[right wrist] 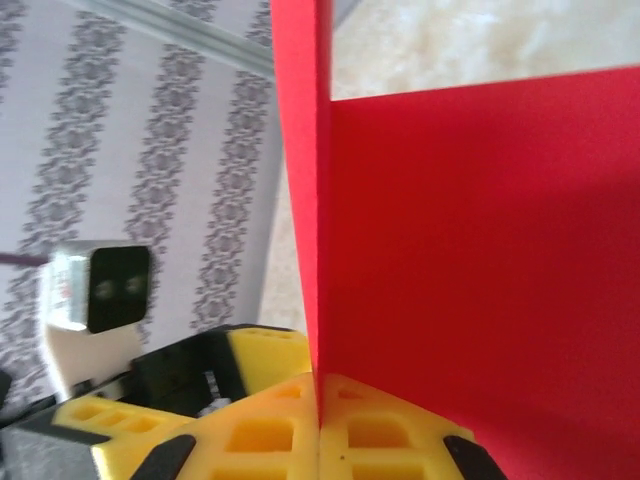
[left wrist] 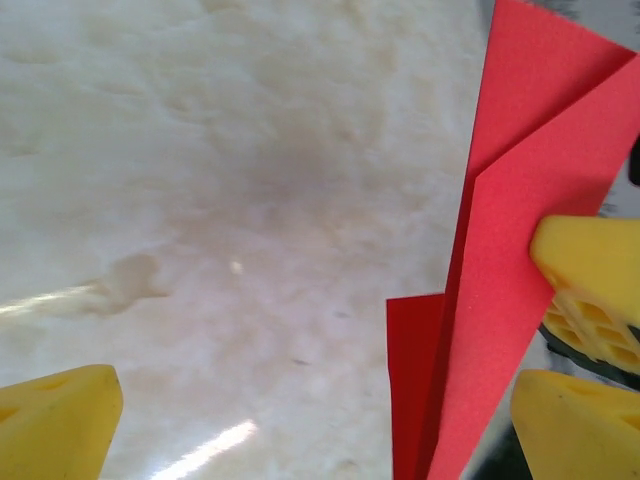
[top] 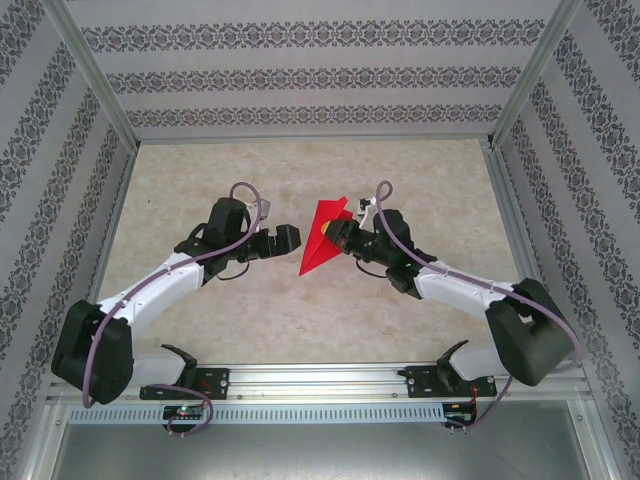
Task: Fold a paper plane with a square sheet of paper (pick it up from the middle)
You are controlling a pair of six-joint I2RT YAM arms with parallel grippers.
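The square sheet of paper is folded into a slim, pointed red paper plane [top: 316, 246], held off the table [top: 300, 170] at its middle with the tip pointing down towards the near left. My right gripper [top: 340, 235] is shut on it; in the right wrist view its yellow fingers [right wrist: 290, 430] meet on the paper's [right wrist: 470, 260] folded edge at the right gripper [right wrist: 320, 395]. My left gripper [top: 290, 240] stands wide open just left of the plane. In the left wrist view the paper [left wrist: 505, 300] hangs near the right finger of the left gripper [left wrist: 315, 395]; contact cannot be told.
Patterned walls [top: 300, 80] and aluminium posts [top: 95, 75] enclose the beige table on three sides. A metal rail [top: 320, 385] with the arm bases runs along the near edge. Bare tabletop lies behind and in front of both grippers.
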